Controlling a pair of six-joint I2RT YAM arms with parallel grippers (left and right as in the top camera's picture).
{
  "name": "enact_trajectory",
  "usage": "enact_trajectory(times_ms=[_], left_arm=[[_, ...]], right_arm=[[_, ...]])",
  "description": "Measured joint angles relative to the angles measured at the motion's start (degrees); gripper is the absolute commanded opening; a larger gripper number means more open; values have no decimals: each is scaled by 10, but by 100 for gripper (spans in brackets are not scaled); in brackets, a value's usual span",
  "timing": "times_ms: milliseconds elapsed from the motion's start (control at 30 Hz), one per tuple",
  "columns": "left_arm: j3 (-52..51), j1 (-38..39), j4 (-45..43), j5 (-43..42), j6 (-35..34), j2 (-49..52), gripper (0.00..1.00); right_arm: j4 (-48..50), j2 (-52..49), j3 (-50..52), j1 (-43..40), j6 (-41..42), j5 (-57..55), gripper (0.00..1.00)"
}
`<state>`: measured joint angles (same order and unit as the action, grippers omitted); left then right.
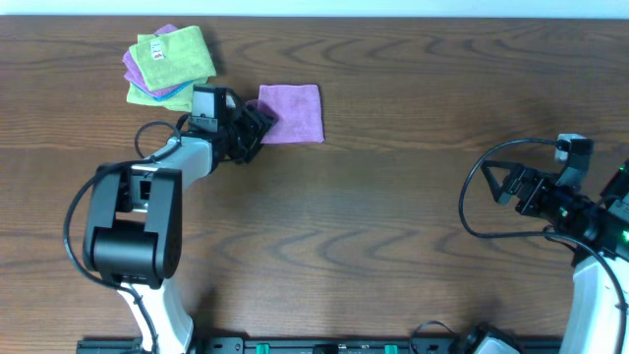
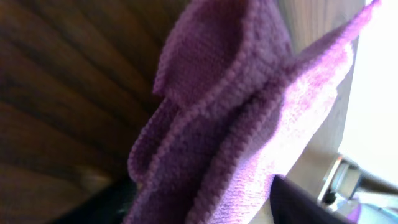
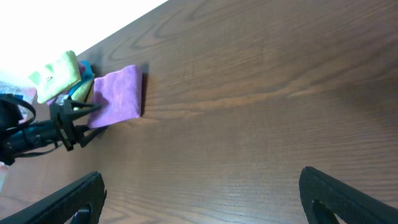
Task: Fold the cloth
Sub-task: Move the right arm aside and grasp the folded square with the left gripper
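We saw the purple cloth (image 1: 295, 111) lying on the wooden tabletop (image 1: 393, 226), in its far left part, near a stack of folded cloths (image 1: 169, 65) with a green one on top. The cloth lay mostly as a flat square, but its left edge was bunched up. The left fingers (image 1: 259, 124) were closing around this bunched edge. In the left wrist view, the purple material filled the space between them. The right fingers (image 1: 501, 184) were at the right side of the tabletop, well apart from the cloth. They stood spread wide and grasped nothing.
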<state>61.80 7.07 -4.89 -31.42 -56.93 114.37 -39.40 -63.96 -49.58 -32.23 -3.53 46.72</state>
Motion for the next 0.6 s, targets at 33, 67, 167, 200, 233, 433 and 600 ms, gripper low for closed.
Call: enact_trajectory(times_ms=[33, 67, 167, 200, 233, 433, 600], left_arm=[[0, 2, -2, 6, 0, 3, 51], [0, 4, -7, 10, 0, 4, 54], [2, 12, -39, 18, -3, 12, 66], [5, 14, -54, 18, -3, 17, 64], [7, 16, -68, 18, -2, 24, 59], [15, 17, -135, 0, -2, 74, 6], [17, 16, -200, -30, 0, 98, 6]], right_arm=[[0, 0, 0, 0, 0, 0, 99], [0, 0, 0, 0, 0, 0, 99], [0, 0, 0, 0, 0, 0, 99], [0, 0, 0, 0, 0, 0, 99], [0, 0, 0, 0, 0, 0, 99], [0, 0, 0, 0, 0, 0, 99], [0, 0, 0, 0, 0, 0, 99]])
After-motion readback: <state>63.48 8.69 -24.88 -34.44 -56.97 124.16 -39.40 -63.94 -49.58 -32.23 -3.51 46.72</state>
